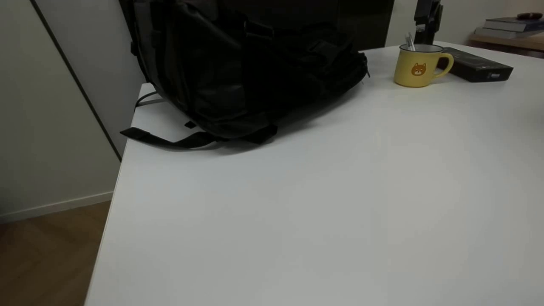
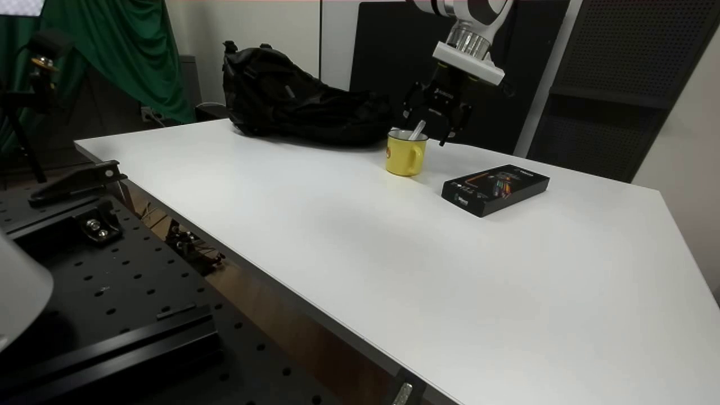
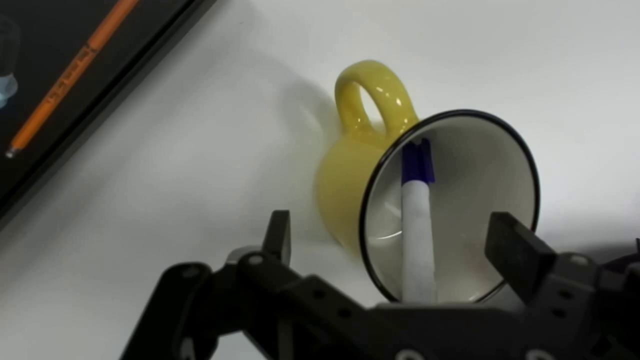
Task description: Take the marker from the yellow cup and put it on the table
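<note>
The Robotiq gripper looms closest in the wrist view, its two fingers spread wide and holding nothing. In the gap between them shows the marker, apparently touching neither. It stands slanted inside the yellow mug, so the job looks to be at its approach: the fingers seem roughly lined up, while gripping the marker, lifting it out and laying it on the white table all remain. The marker has a plain white barrel and a deep blue cap with what looks like a clip; the cap sits inside the mug toward the handle, and the barrel's other end is hidden behind the gripper.

In an exterior view the pale end of the marker pokes above the rim at a slant, with the Franka arm above; a black box lies near the mug.

In an exterior view a black backpack rests on the table, and the marker juts past the mug's dark rim; too little of the gripper shows to judge its fingers.
</note>
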Controlling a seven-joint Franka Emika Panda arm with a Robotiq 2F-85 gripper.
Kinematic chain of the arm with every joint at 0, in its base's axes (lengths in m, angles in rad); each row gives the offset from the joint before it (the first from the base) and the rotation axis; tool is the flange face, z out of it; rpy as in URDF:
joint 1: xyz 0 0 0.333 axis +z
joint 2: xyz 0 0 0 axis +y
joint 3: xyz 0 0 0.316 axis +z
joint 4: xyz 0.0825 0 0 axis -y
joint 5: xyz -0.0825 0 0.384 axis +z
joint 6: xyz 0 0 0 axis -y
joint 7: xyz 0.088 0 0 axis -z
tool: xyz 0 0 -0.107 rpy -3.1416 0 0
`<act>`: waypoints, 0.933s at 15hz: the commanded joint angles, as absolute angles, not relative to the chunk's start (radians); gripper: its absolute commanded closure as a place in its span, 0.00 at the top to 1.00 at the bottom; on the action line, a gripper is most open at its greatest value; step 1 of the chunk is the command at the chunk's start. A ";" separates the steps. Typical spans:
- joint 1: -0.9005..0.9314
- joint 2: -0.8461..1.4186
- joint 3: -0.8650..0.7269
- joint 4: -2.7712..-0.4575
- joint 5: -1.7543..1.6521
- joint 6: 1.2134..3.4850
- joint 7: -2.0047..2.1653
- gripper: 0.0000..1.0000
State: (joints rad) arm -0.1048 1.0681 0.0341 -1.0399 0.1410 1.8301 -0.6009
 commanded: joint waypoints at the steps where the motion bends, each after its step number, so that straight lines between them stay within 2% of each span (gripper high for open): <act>1: -0.120 1.071 0.062 -1.037 0.115 1.829 -0.595 1.00; 6: -0.113 1.075 0.078 -1.032 0.116 1.940 -0.589 1.00; 14: -0.113 1.075 0.080 -1.028 0.117 1.947 -0.585 1.00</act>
